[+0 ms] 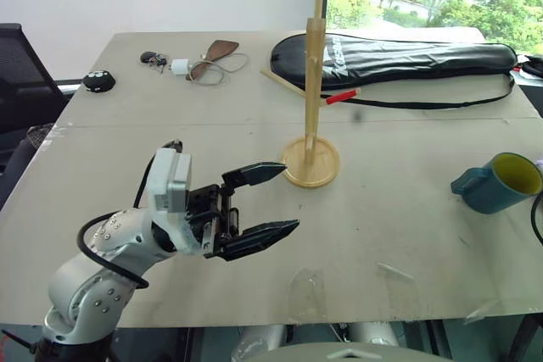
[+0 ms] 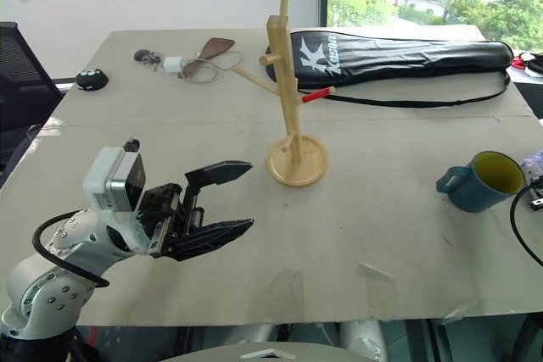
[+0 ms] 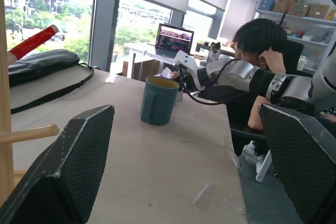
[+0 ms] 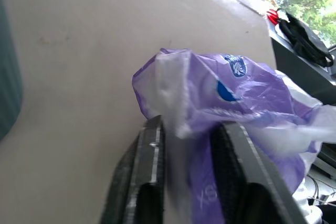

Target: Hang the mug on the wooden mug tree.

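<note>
Mug (image 1: 501, 182) sits upright on the table (image 2: 356, 209) near its right edge, handle toward the wooden mug tree (image 1: 312, 91), well apart from it; no peg carries anything, so I judge the hanging not yet begun: grasping, carrying and hooking all remain. The left gripper (image 1: 270, 200) hovers over the table short of the tree's round base, jaws spread and empty. The right gripper (image 4: 186, 166) sits just beside the mug with a purple-and-white tissue packet (image 4: 226, 98) between its partly parted jaws; whether they pinch it I cannot tell. The table is pale board with taped seams, a black racket bag (image 1: 399, 57) at the back. Windows show trees; a person (image 3: 257, 56) sits beyond the table's right end.
</note>
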`<action>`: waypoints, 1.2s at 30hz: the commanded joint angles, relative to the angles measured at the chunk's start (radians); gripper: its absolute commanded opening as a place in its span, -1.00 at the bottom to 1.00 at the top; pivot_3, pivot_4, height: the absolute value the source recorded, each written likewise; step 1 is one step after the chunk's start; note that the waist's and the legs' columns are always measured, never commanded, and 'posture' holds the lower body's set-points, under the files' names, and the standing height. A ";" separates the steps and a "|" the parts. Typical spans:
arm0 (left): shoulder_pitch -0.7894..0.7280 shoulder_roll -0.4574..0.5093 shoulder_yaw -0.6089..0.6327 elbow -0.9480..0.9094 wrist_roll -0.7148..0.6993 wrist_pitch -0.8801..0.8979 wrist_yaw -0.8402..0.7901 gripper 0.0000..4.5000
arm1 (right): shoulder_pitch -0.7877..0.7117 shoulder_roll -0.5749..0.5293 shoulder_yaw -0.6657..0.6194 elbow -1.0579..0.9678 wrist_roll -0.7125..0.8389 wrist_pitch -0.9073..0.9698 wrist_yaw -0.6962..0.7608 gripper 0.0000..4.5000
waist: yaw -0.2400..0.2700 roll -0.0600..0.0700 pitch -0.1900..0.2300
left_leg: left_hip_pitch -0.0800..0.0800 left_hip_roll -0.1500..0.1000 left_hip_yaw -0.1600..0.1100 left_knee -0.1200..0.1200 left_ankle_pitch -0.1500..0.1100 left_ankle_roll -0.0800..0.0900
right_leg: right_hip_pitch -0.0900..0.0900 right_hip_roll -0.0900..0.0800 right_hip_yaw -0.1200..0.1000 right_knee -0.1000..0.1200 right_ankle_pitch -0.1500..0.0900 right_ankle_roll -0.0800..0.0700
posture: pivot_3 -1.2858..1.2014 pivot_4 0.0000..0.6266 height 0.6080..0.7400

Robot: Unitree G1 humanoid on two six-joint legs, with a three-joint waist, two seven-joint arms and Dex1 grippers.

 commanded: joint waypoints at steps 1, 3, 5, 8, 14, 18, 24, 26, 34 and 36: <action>-0.027 0.010 0.014 -0.015 -0.025 0.004 0.010 1.00 | 0.068 -0.026 -0.176 -0.092 0.102 0.013 0.080 0.27 | 0.003 0.002 -0.001 | 0.000 0.000 0.000 0.000 0.000 0.000 | 0.000 0.000 0.000 0.000 0.000 0.000 | 0.03 -0.52 1.00; -0.035 0.006 0.001 -0.012 -0.018 0.007 0.012 1.00 | 0.121 -0.025 -0.233 -0.153 0.169 0.052 0.154 0.70 | -0.002 0.002 -0.001 | 0.000 0.000 0.001 0.000 0.000 0.000 | 0.000 0.000 0.001 -0.001 0.000 0.000 | 0.03 -0.52 1.00; -0.041 0.003 -0.009 -0.003 -0.009 0.007 0.008 1.00 | 0.165 -0.018 -0.294 -0.217 0.240 0.116 0.207 0.70 | -0.005 0.002 -0.001 | 0.000 0.000 0.001 0.000 0.000 0.000 | 0.000 0.000 0.001 -0.001 0.000 0.000 | 0.03 -0.52 1.00; -0.058 0.001 -0.024 0.024 0.005 0.008 -0.004 1.00 | 0.332 -0.013 -0.418 -0.362 0.375 0.332 0.328 0.70 | -0.002 0.002 -0.001 | 0.000 0.001 0.001 -0.001 0.000 0.000 | 0.000 0.001 0.002 0.000 0.000 0.000 | 0.03 -0.52 1.00; -0.096 0.007 -0.044 0.083 0.021 0.015 -0.054 1.00 | 0.664 0.100 -0.472 -0.763 0.600 0.587 0.439 0.70 | 0.009 0.001 -0.001 | -0.001 0.001 -0.002 -0.001 -0.001 0.001 | 0.001 0.000 -0.001 -0.002 0.000 0.000 | 0.03 -0.52 1.00; -0.090 0.020 -0.052 0.103 0.050 0.008 -0.111 1.00 | 0.499 0.298 -0.276 -0.998 0.626 0.576 0.125 0.70 | -0.016 -0.006 -0.001 | 0.002 0.001 0.000 -0.001 -0.001 0.001 | 0.001 0.001 0.001 0.000 0.001 0.001 | 0.03 -0.52 1.00; -0.049 0.047 -0.047 0.086 0.093 0.004 -0.165 1.00 | 0.414 0.470 -0.078 -1.069 0.436 0.482 -0.123 0.70 | 0.005 -0.001 -0.001 | 0.001 0.000 -0.001 -0.001 -0.001 0.001 | 0.000 -0.001 -0.001 -0.001 0.002 0.002 | 0.03 -0.52 1.00; -0.048 0.048 -0.045 0.076 0.094 0.010 -0.158 1.00 | 0.392 0.514 -0.022 -1.051 0.361 0.429 -0.194 0.70 | 0.006 -0.001 -0.001 | 0.000 0.000 -0.003 -0.001 -0.001 0.001 | 0.000 -0.001 -0.004 -0.003 0.002 0.002 | 0.03 -0.52 1.00; -0.046 0.069 -0.006 0.047 0.063 0.037 -0.127 1.00 | 0.295 0.617 0.150 -0.880 0.163 0.238 -0.316 0.70 | -0.006 0.000 -0.001 | 0.001 0.000 -0.001 0.000 -0.001 0.001 | 0.000 0.000 -0.006 0.000 0.002 0.002 | 0.03 -0.52 1.00; -0.032 0.074 0.009 0.033 0.054 0.040 -0.118 1.00 | 0.274 0.632 0.170 -0.854 0.148 0.209 -0.327 0.70 | -0.007 0.000 -0.001 | 0.001 0.000 -0.002 0.000 -0.001 0.001 | 0.000 0.000 -0.006 0.000 0.002 0.002 | 0.03 -0.52 1.00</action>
